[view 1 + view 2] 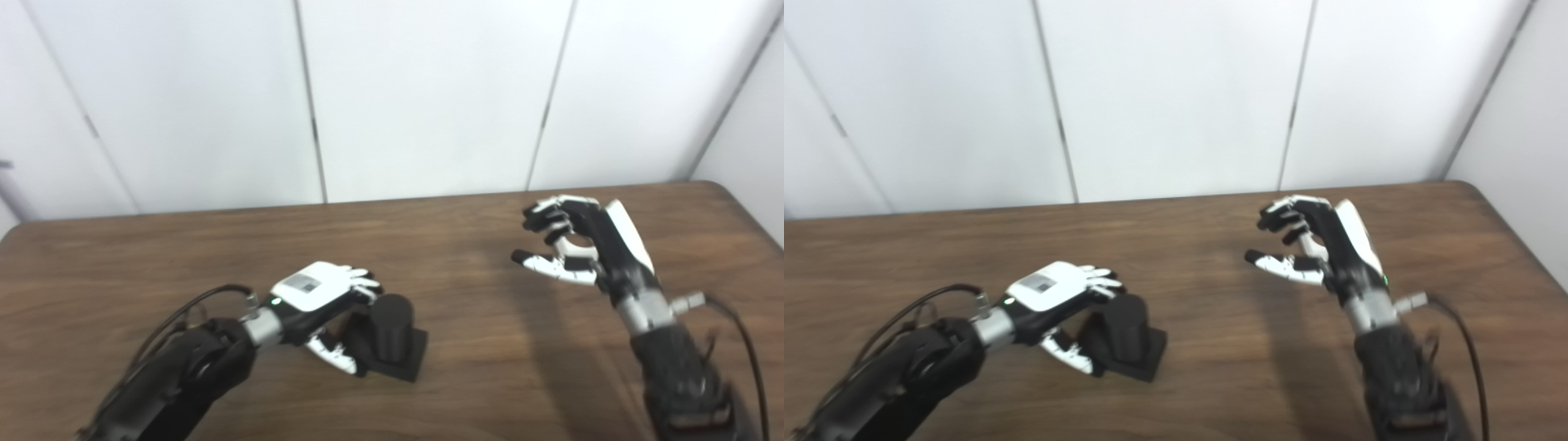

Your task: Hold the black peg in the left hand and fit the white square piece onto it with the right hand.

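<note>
The black peg [392,331], a short cylinder on a square base, rests on the brown table [465,343] left of centre. My left hand [324,306] lies against its left side, fingers [361,280] on the cylinder's upper edge and thumb [335,358] at the base, not gripping it. My right hand [576,245] is raised above the table at the right, fingers curled and thumb pointing left. A white piece with a round hole [579,246] shows between its fingers and palm, mostly hidden. The peg also shows in the right eye view [1127,334].
The table's far edge meets white wall panels [429,98]. Its right edge [759,220] runs close to my right arm. Cables [744,343] hang from both forearms.
</note>
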Robot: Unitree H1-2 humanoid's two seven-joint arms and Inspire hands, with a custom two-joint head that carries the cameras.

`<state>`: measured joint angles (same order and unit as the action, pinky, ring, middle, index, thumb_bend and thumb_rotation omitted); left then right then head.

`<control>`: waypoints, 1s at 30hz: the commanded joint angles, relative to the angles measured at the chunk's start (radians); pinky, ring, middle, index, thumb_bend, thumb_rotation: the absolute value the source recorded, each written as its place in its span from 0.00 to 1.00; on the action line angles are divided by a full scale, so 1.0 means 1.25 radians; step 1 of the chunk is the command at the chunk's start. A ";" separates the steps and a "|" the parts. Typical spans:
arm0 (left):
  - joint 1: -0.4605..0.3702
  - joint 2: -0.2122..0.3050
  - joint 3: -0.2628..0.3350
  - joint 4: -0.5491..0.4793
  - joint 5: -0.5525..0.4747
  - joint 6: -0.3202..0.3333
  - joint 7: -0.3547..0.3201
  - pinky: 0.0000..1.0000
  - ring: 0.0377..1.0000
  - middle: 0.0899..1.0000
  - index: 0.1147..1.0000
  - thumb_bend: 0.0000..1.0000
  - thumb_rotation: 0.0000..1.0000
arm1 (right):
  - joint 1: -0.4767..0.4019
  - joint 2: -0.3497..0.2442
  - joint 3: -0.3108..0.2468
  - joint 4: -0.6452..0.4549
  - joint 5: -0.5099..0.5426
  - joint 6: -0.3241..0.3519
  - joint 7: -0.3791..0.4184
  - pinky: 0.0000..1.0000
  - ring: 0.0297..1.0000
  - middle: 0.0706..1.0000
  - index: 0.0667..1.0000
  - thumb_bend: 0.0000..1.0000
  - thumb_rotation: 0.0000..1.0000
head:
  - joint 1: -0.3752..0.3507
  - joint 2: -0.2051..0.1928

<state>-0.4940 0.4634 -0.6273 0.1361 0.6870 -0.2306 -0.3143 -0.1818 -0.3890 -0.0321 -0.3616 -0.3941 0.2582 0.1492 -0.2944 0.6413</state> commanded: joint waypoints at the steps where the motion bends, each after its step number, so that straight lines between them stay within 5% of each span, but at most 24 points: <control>1: 0.051 0.037 -0.046 0.036 0.068 -0.028 -0.050 0.94 0.94 0.87 0.42 0.52 0.06 | -0.072 -0.073 -0.002 -0.038 -0.044 0.043 0.047 0.55 0.67 0.73 0.66 0.65 0.12 | -0.009 -0.002; 6: 0.055 0.044 -0.044 0.041 0.075 -0.031 -0.050 0.94 0.94 0.87 0.42 0.52 0.06 | -0.152 -0.157 0.015 -0.024 -0.097 0.107 0.109 0.58 0.72 0.76 0.71 0.64 0.01 | -0.063 -0.026; 11: 0.067 0.047 -0.036 0.048 0.060 -0.044 -0.032 0.93 0.93 0.86 0.42 0.52 0.06 | -0.202 -0.230 0.040 0.064 -0.103 0.062 0.145 0.57 0.72 0.76 0.72 0.67 0.00 | -0.096 -0.047; 18: 0.075 0.054 -0.027 0.039 0.055 -0.052 -0.026 0.91 0.92 0.86 0.42 0.52 0.06 | -0.262 -0.335 0.107 0.132 -0.084 0.043 0.291 0.81 0.95 0.94 0.86 0.82 0.20 | -0.103 -0.048; 30: 0.075 0.048 -0.029 0.046 0.063 -0.050 -0.031 0.92 0.93 0.86 0.42 0.52 0.06 | -0.368 -0.355 0.210 0.268 -0.153 0.078 0.378 0.85 0.97 0.95 0.90 0.93 0.25 | -0.102 -0.053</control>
<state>-0.4634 0.4867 -0.6121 0.1404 0.6966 -0.2846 -0.2652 -0.5687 -0.8110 0.2464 -0.0240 -0.5605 0.3503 0.6313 -0.4203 0.5752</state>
